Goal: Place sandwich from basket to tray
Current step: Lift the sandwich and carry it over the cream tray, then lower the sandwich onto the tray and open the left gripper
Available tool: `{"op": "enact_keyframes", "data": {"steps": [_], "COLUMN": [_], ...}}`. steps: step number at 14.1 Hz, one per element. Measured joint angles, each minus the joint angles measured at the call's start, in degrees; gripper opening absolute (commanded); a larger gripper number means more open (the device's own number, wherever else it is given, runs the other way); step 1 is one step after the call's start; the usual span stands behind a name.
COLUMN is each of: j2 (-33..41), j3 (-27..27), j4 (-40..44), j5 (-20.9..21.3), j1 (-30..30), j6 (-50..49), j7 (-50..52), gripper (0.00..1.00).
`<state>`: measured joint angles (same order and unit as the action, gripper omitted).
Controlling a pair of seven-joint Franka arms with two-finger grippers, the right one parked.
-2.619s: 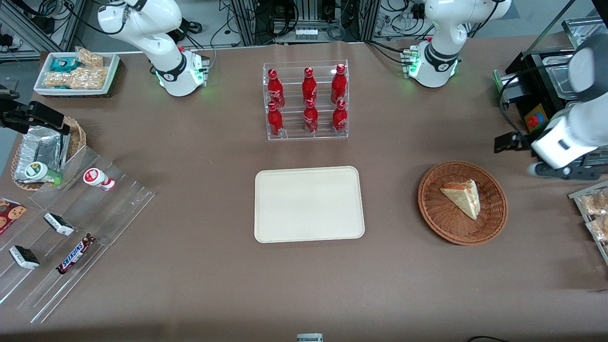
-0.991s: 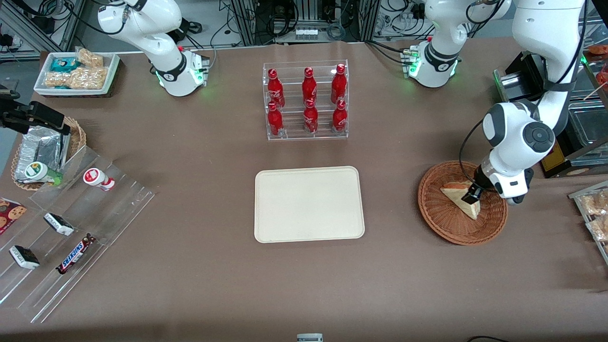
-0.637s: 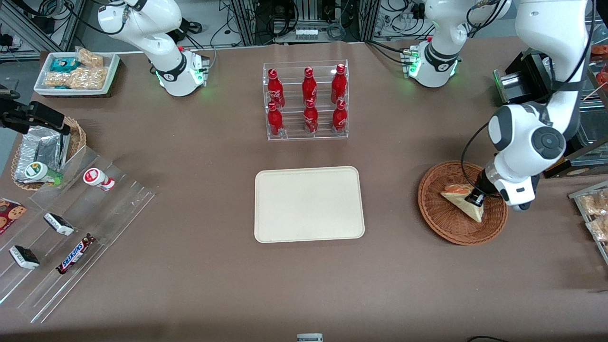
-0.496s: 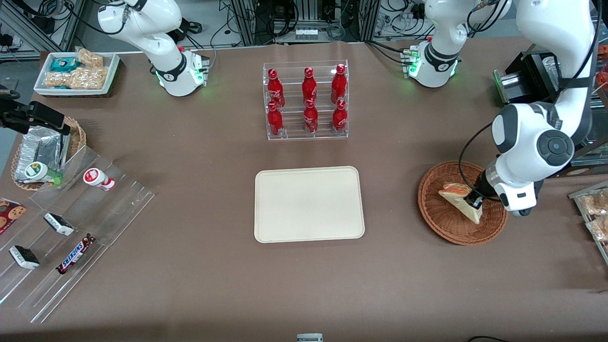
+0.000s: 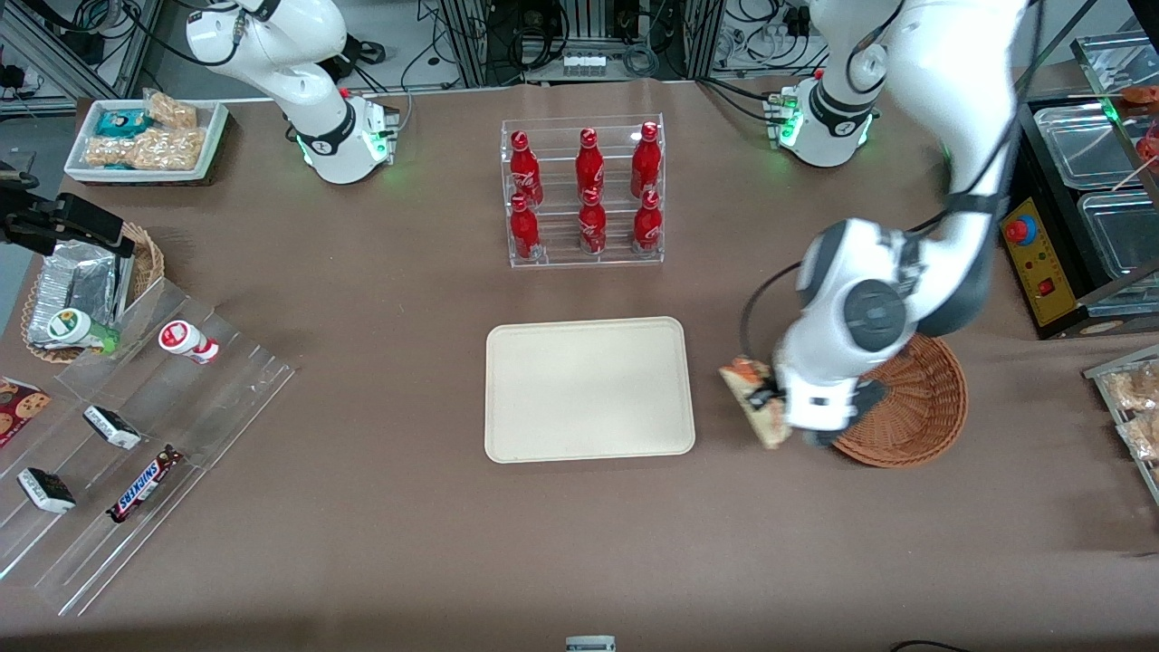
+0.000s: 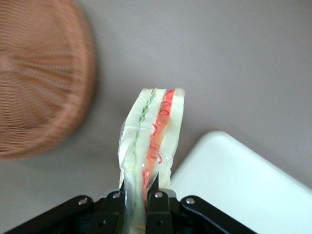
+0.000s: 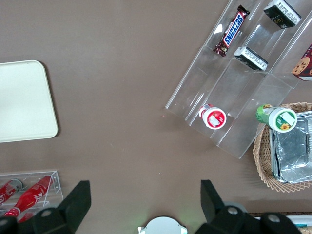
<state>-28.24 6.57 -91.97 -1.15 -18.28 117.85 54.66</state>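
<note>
My left gripper [image 5: 768, 400] is shut on the clear-wrapped sandwich [image 5: 753, 398], a pale bread wedge with orange-red and green filling. It holds the sandwich in the air between the round brown wicker basket [image 5: 914, 407] and the cream tray [image 5: 589, 389]. In the left wrist view the sandwich [image 6: 152, 131] hangs pinched between the black fingers [image 6: 160, 195], with the basket [image 6: 39, 83] to one side and the tray's corner [image 6: 243, 180] to the other. The basket shows nothing in it; the arm covers part of it. The tray holds nothing.
A clear rack of red bottles [image 5: 584, 190] stands farther from the front camera than the tray. A clear stepped shelf with snack bars [image 5: 136, 435], a small wicker basket with foil packs [image 5: 81, 285] and a white snack bin [image 5: 145, 140] lie toward the parked arm's end.
The gripper closed on the sandwich in the basket, lifted it out and carried it toward the tray. The basket stayed in place.
</note>
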Motion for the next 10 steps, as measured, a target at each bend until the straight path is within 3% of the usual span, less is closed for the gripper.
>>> {"op": "enact_keyframes", "data": {"steps": [3, 10], "j2": [-4.7, -12.6], "j3": [1.4, 1.4], "j4": [5.5, 12.2], "j5": [0.0, 0.7], "j1": [-5.0, -15.2], "j6": [0.0, 5.7], "j7": [-5.2, -5.9], "gripper": [0.05, 0.05]}}
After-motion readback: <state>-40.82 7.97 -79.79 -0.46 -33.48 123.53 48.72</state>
